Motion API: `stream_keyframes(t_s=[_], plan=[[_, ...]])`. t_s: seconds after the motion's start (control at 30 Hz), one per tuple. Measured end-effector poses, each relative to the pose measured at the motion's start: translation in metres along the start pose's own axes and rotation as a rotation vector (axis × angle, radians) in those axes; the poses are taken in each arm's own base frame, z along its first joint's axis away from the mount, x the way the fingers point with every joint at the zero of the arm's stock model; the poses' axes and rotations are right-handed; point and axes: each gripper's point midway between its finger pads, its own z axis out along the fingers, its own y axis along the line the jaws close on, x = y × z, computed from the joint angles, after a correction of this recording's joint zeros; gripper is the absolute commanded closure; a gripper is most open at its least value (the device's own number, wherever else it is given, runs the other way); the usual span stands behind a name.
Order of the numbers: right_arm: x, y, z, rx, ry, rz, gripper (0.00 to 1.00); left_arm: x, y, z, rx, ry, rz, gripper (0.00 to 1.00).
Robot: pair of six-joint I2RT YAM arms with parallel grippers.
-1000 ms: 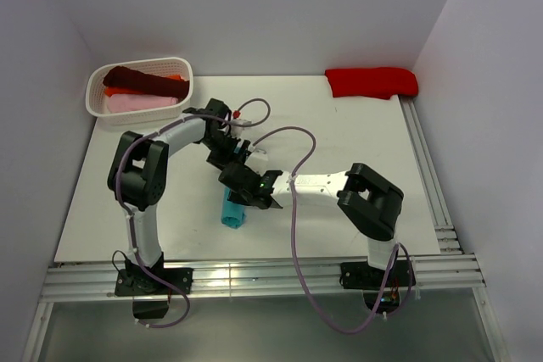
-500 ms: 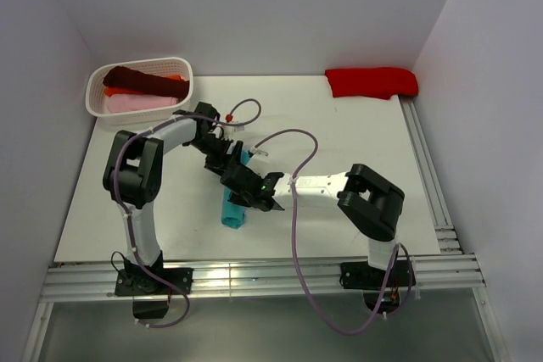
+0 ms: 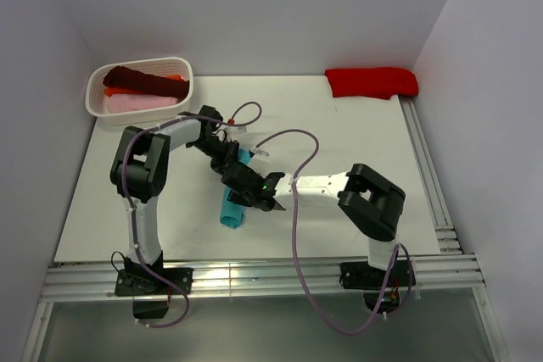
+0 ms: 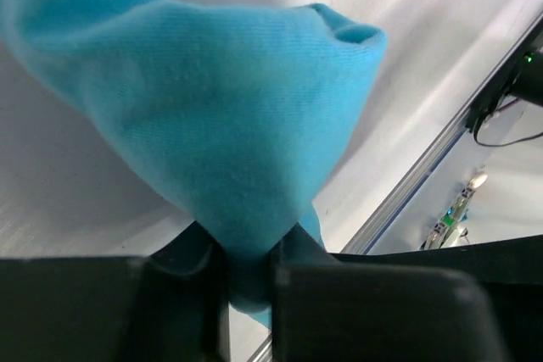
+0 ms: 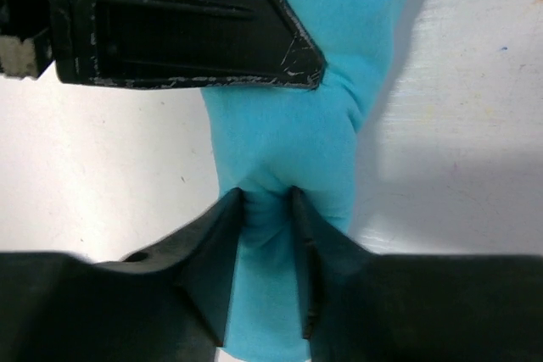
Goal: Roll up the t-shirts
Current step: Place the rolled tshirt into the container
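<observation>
A teal t-shirt point(image 3: 231, 214), rolled into a narrow tube, lies on the white table near the middle. My left gripper point(image 3: 231, 161) is at its far end. In the left wrist view that gripper point(image 4: 250, 281) is shut on a bunched fold of the teal cloth point(image 4: 229, 116). My right gripper point(image 3: 240, 191) sits over the middle of the roll. In the right wrist view it point(image 5: 267, 201) pinches a creased ridge of the teal t-shirt point(image 5: 280, 142), with the left gripper's black finger point(image 5: 187, 23) just beyond. A red t-shirt point(image 3: 371, 82) lies folded at the far right.
A white basket point(image 3: 182, 69) at the far left holds maroon point(image 3: 140, 80), orange point(image 3: 174, 79) and pink point(image 3: 136, 103) t-shirts. White walls close in the table on three sides. Metal rails point(image 3: 428, 175) run along the right and near edges.
My left gripper has stayed at the far end of the teal roll and closed on the cloth. The right gripper has stayed on the roll.
</observation>
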Motion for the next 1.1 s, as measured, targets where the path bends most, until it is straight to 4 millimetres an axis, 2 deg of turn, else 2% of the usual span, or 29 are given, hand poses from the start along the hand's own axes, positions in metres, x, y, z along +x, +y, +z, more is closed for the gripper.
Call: stream_keyframes(t_s=[0.03, 0.13, 0.23, 0.33, 0.43, 0.5, 0.63, 0.7, 0.77, 0.83, 0.93, 1.1], plan=[[0.000, 0.000, 0.000, -0.001, -0.001, -0.001, 0.49, -0.001, 0.000, 0.000, -0.004, -0.002, -0.010, 1.00], [-0.003, 0.002, -0.004, -0.010, -0.005, -0.008, 0.37, -0.002, 0.000, 0.001, -0.015, -0.008, -0.034, 1.00], [-0.011, -0.001, -0.016, 0.000, -0.018, -0.025, 0.33, -0.009, -0.001, 0.000, -0.035, -0.036, -0.029, 1.00], [-0.028, -0.004, -0.044, -0.004, -0.054, -0.028, 0.31, -0.025, -0.001, -0.006, -0.060, -0.096, 0.019, 1.00], [-0.062, 0.004, -0.088, -0.067, -0.138, 0.010, 0.31, -0.052, -0.002, -0.021, -0.079, -0.179, 0.065, 1.00], [-0.088, 0.012, -0.116, -0.127, -0.206, 0.054, 0.31, -0.078, -0.003, -0.040, -0.087, -0.248, 0.093, 1.00], [-0.127, 0.006, -0.158, -0.186, -0.318, 0.131, 0.30, -0.148, -0.010, -0.097, -0.107, -0.435, 0.181, 1.00], [-0.133, -0.004, -0.164, -0.182, -0.345, 0.147, 0.30, -0.182, -0.010, -0.126, -0.122, -0.527, 0.225, 1.00], [-0.133, -0.019, -0.161, -0.151, -0.354, 0.147, 0.30, -0.211, -0.006, -0.152, -0.139, -0.607, 0.260, 1.00], [-0.131, -0.031, -0.155, -0.118, -0.353, 0.140, 0.30, -0.232, 0.001, -0.171, -0.149, -0.667, 0.274, 1.00], [-0.128, -0.042, -0.150, -0.082, -0.346, 0.130, 0.30, -0.256, 0.019, -0.193, -0.154, -0.753, 0.258, 1.00], [-0.128, -0.047, -0.147, -0.058, -0.344, 0.127, 0.30, -0.277, 0.060, -0.223, -0.135, -0.871, 0.177, 1.00]])
